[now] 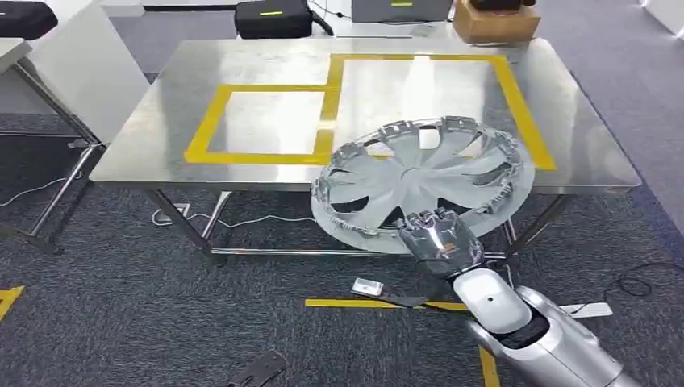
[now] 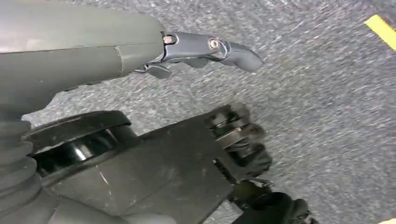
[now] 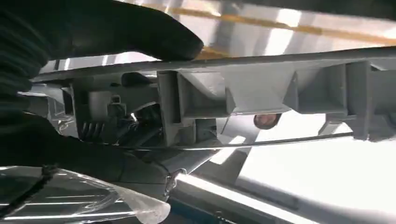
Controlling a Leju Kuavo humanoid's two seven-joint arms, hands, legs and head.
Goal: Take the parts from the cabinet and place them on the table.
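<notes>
My right hand [image 1: 440, 238] grips the near rim of the wheel cover [image 1: 419, 181], fingers curled over the edge at the cover's 6 o'clock. The cover is held tilted, its far half projecting over the near edge of the steel table [image 1: 161, 121] and its near half hanging out past that edge above the carpet [image 1: 121, 306]. Whether the cover touches the tabletop cannot be told.

Open room: the tabletop is bare metal from the cover's 9 o'clock through 12 o'clock to its 3 o'clock. Yellow tape [image 1: 266, 89] marks two adjoining rectangles on it; the cover overlaps the near line of the larger rectangle near its hub. A cardboard box [image 1: 494, 22] sits beyond the far edge at 1 o'clock, well apart. The table's crossed legs [image 1: 193, 226] stand below the near edge at 9 o'clock.

The wheel cover is a round silver disc with broad curved spokes, dark openings between them, and a ring of small clips round the rim. In the right wrist view its underside [image 3: 261, 93] shows moulded grey ribs and box-shaped pockets, a thin wire ring [image 3: 280, 141] running across them, and clear film [image 3: 93, 200] beside my dark fingers [image 3: 140, 28].

The table is smooth, reflective sheet steel; the carpet is coarse grey pile.

My left hand [image 2: 201, 49] hangs over the carpet with its fingers apart, holding a black plastic part
</notes>
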